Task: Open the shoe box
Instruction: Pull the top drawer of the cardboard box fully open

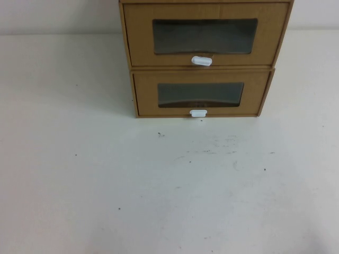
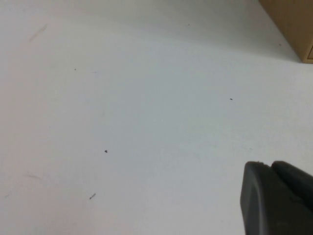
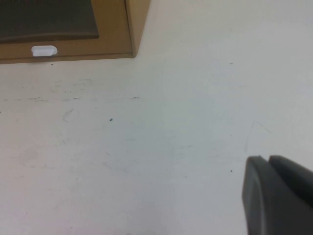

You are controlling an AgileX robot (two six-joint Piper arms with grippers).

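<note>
Since neither arm shows in the high view and both boxes are shut, the task appears to be at its very start, with the approach not yet made. On the left, the left end effector hangs over bare counter, well apart from the boxes. Only its own wrist view shows it, with one brown box corner at the edge, and whether it is open or closed cannot be told. In the middle, at the far side of the counter, the lower shoe box carries the upper shoe box, each with a dark window above a white pull, the lower tab and the upper tab. Only the high view shows the stacking. On the right, the right end effector is closed on nothing, above the counter and apart from the lower box's front. Its wrist view catches the lower tab, which the left wrist view lacks. The next move likely calls for opening an end effector, lining it up with a tab and pulling toward the robot.
</note>
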